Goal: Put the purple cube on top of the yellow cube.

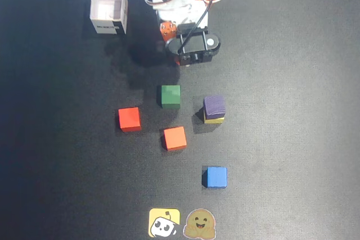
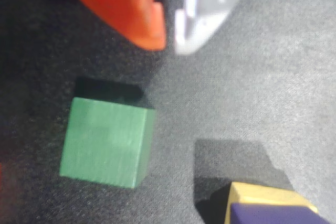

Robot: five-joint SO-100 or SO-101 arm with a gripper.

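black mat (image 1: 292, 54) | six cubes: purple cube (image 1: 214, 105) atop yellow cube (image 1: 214, 119) | gripper (image 2: 169, 40) seemingly near-closed, empty

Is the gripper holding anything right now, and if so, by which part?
Nothing is held. The gripper is empty, its fingertips nearly together above bare mat. The purple cube already sits on the yellow cube, clear of the gripper.
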